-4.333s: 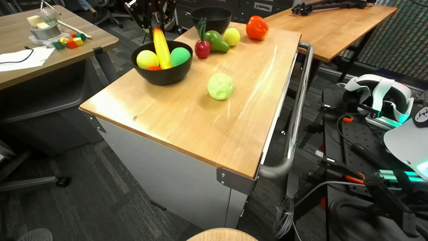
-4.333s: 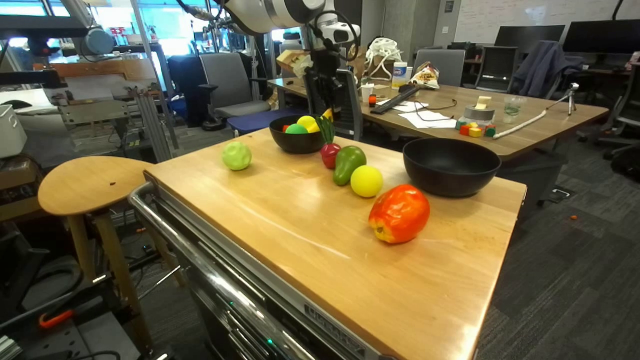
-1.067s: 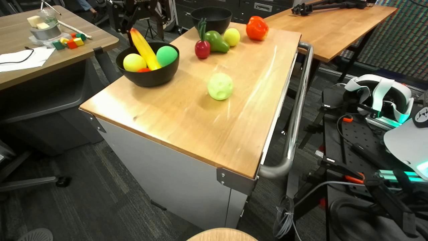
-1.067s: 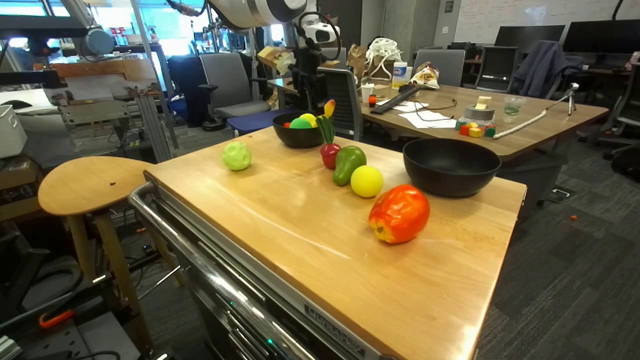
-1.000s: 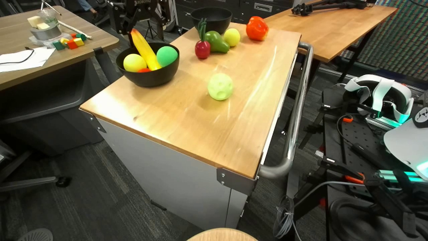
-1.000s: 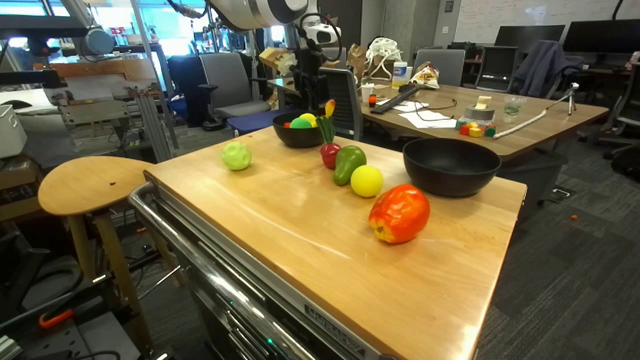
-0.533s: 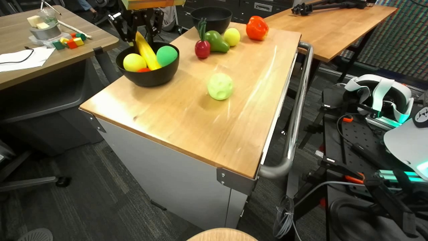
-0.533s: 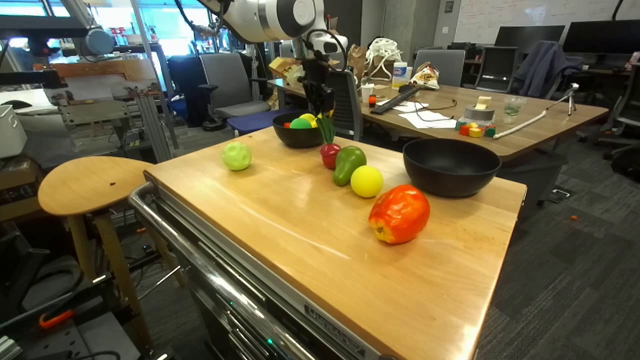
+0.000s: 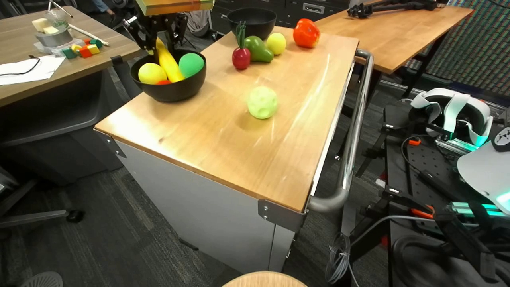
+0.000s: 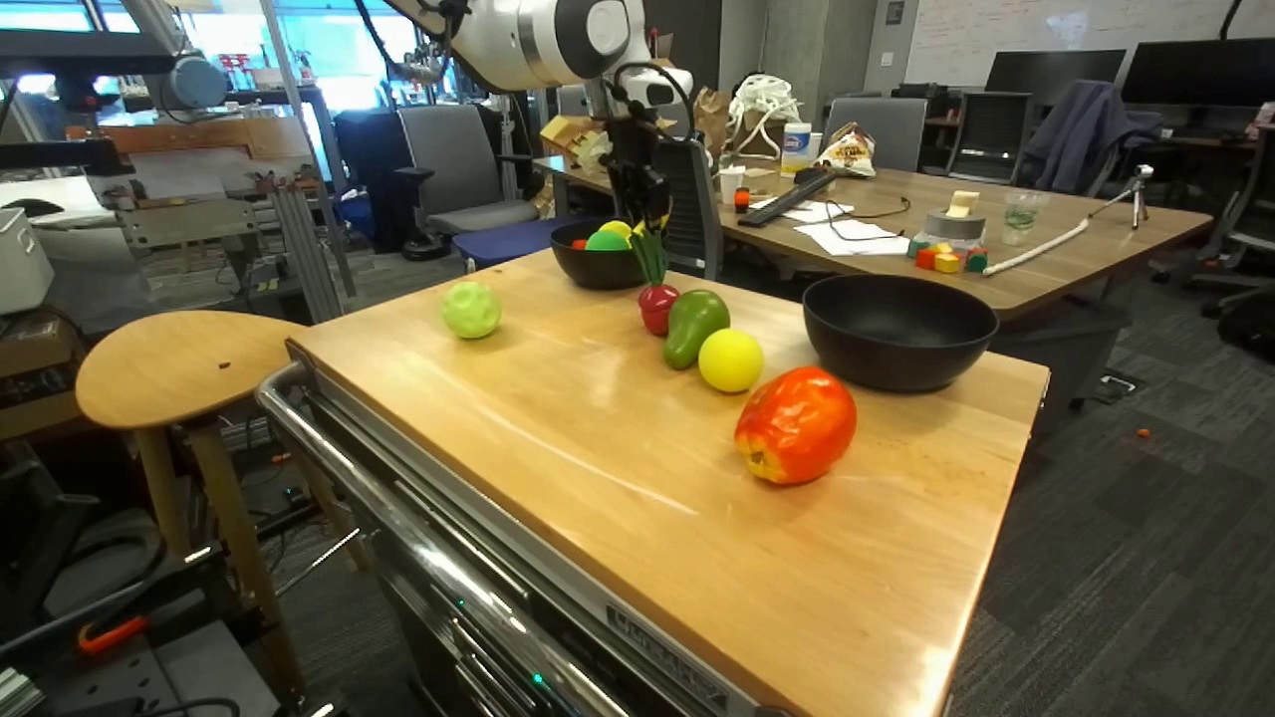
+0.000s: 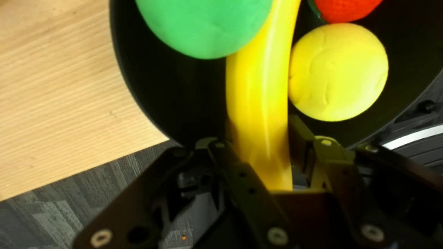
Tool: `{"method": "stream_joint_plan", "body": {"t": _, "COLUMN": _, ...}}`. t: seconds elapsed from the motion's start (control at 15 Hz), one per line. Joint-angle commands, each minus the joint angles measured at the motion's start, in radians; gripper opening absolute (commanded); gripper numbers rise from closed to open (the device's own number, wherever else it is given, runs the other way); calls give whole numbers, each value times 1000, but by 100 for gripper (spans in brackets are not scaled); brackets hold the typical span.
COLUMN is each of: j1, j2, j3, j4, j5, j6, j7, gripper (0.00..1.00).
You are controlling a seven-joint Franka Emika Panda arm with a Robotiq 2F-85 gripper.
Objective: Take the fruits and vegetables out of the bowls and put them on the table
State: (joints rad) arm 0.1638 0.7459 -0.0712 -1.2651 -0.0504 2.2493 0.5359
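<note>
A black bowl (image 9: 175, 91) near the table's edge holds a yellow banana (image 9: 169, 67), a yellow ball (image 9: 151, 73), a green ball (image 9: 191, 65) and a red item (image 9: 163, 82), mostly hidden. My gripper (image 9: 162, 48) is above this bowl, shut on the banana's upper end. In the wrist view the banana (image 11: 261, 86) stands between my gripper's fingers (image 11: 261, 133), which appear to touch both its sides. Its lower end is still in the bowl, tilted. On the table lie a radish (image 10: 657, 309), an avocado (image 10: 695, 331), a yellow ball (image 10: 730, 360), a red-orange fruit (image 10: 797, 426) and a pale green ball (image 10: 471, 310).
Another black bowl (image 10: 899, 334) stands at the back of the wooden table (image 10: 598, 438). A metal handle bar (image 9: 354, 131) runs along one table side. The bowl with the banana is close to the opposite edge. A round stool (image 10: 184, 368) stands beside the table.
The bowl with its contents has shifted toward the table's edge. My gripper has moved a little and is closed around the banana's upper end. The fruits on the table have not moved.
</note>
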Motion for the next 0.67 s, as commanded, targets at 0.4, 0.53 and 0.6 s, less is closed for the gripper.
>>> {"method": "stream_joint_plan", "body": {"t": 0.4, "j1": 46, "j2": -129, "j3": -61, "j4": -90, "j5": -146, "j6": 238, "j7": -57, "gripper": 16}}
{"method": "stream_joint_plan", "body": {"t": 0.53, "j1": 37, "j2": -184, "j3": -64, "j4": -146, "j5": -153, "j6": 279, "j7": -65, "gripper": 16}}
{"method": "stream_joint_plan", "body": {"t": 0.6, "j1": 27, "j2": -219, "j3": -59, "j4": -184, "j5": -142, "j6": 286, "j7": -77, "gripper": 16}}
